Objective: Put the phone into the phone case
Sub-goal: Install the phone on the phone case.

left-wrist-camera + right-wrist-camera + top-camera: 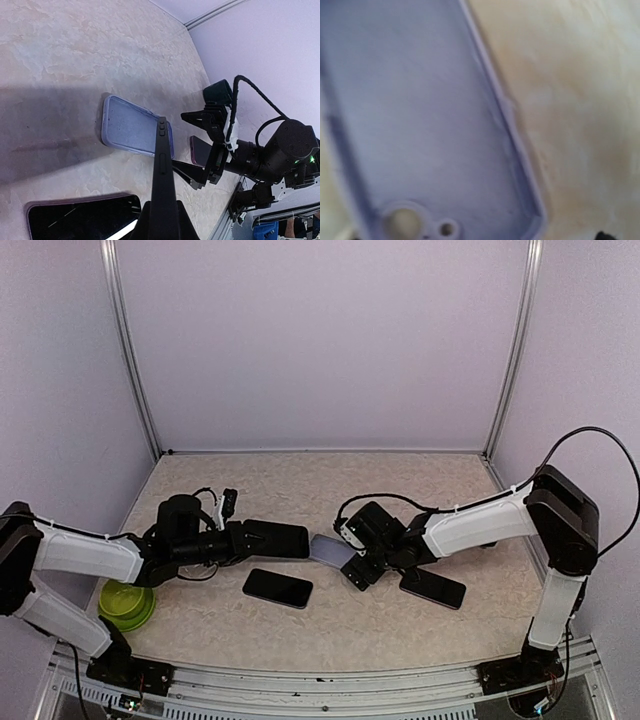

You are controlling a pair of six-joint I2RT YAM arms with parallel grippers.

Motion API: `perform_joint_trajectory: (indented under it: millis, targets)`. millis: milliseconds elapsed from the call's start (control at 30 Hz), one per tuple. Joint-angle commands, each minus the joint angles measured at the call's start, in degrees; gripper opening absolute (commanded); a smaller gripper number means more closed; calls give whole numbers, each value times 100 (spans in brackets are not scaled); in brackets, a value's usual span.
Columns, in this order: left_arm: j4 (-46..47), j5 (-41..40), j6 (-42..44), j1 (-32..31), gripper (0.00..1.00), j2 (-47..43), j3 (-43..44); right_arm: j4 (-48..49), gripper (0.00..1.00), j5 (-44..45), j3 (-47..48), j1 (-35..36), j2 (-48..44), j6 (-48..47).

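Left fingers (pixel 243 539) closed on the black phone (pixel 162 165) just left of the lavender phone case (pixel 328 548), right fingers (pixel 200 120) spread wide just right of it, green bowl (pixel 127 602) far left, case hollow-up on the counter (pixel 300 490), two spare phones (pixel 278 587) (pixel 433 588) near it, toward the arm bases

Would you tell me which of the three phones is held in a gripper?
The phone in the left gripper, held up beside the lilac case; the near-centre phone and the phone by the right arm lie flat.
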Motion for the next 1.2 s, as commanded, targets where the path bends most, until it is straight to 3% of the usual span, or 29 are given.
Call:
perform_joint_trajectory:
  millis: [0, 433, 600, 833, 1167]
  targets:
    - [325, -1, 19, 40, 0, 160, 377, -131, 100, 593, 15, 41, 231, 292]
    - [340, 240, 10, 44, 0, 683, 756, 12, 100, 817, -326, -63, -77, 427]
    - [229, 291, 1, 34, 0, 940, 1059, 330, 100, -90, -637, -329, -730, 543]
    - [18, 422, 21, 17, 0, 1430, 1548, 1026, 100, -2121, -1173, -1358, -1607, 1670]
    - [-619, 837, 258, -113, 0, 2105, 2426, 1425, 98, -2708, -1211, -1509, -1598, 2981]
